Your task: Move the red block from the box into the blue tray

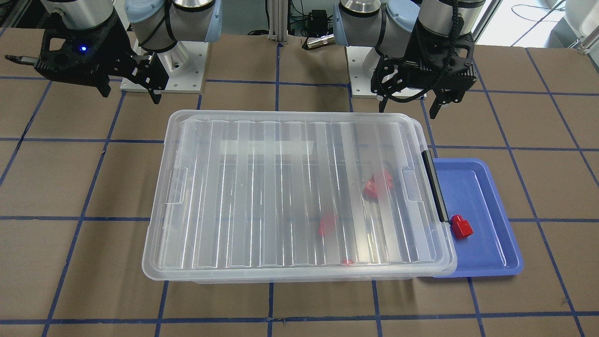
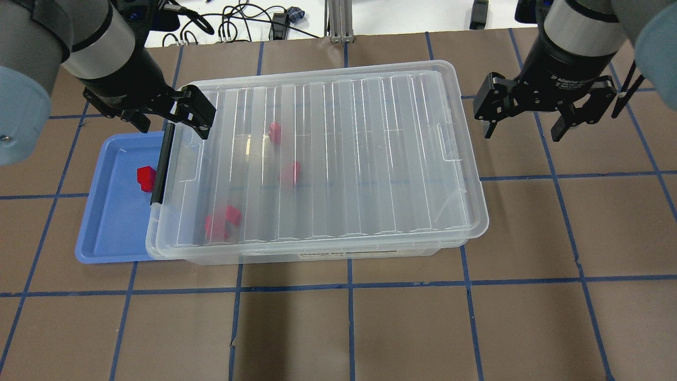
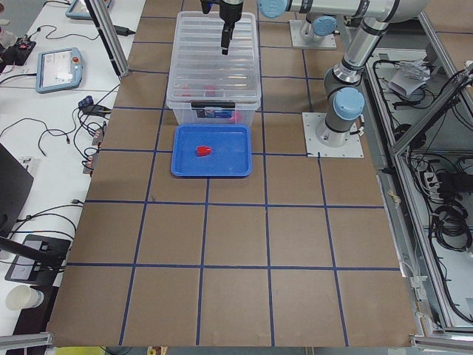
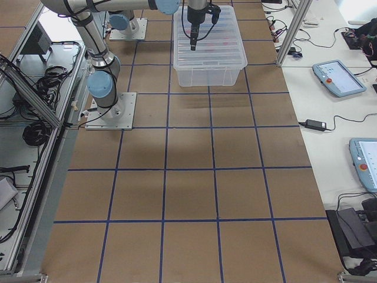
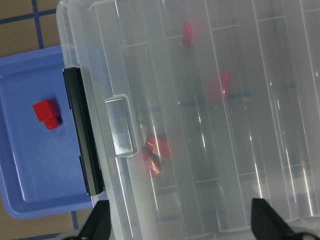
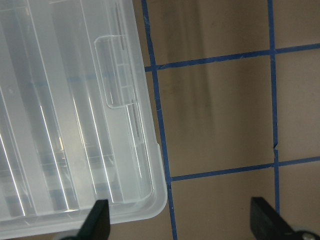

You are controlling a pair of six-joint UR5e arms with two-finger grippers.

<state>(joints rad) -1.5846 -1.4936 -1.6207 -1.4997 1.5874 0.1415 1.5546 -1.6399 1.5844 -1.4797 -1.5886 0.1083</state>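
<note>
The box (image 2: 344, 159) is shut under its ribbed clear lid, with a black bar latch (image 2: 162, 166) on the end by the blue tray (image 2: 113, 233). One red block (image 2: 145, 177) lies in the tray next to the latch; it also shows in the front view (image 1: 462, 227) and the left wrist view (image 5: 46, 114). Several more red blocks (image 2: 223, 221) show through the lid. My left gripper (image 2: 172, 124) is open and empty above the latch end of the box. My right gripper (image 2: 522, 128) is open and empty, beyond the box's other end.
The tray's edge (image 1: 486, 252) tucks under the box rim. Both robot bases (image 1: 164, 70) stand behind the box. Cables (image 2: 238, 26) lie past the table's far edge. The brown tabletop carries a blue tape grid (image 2: 349, 286).
</note>
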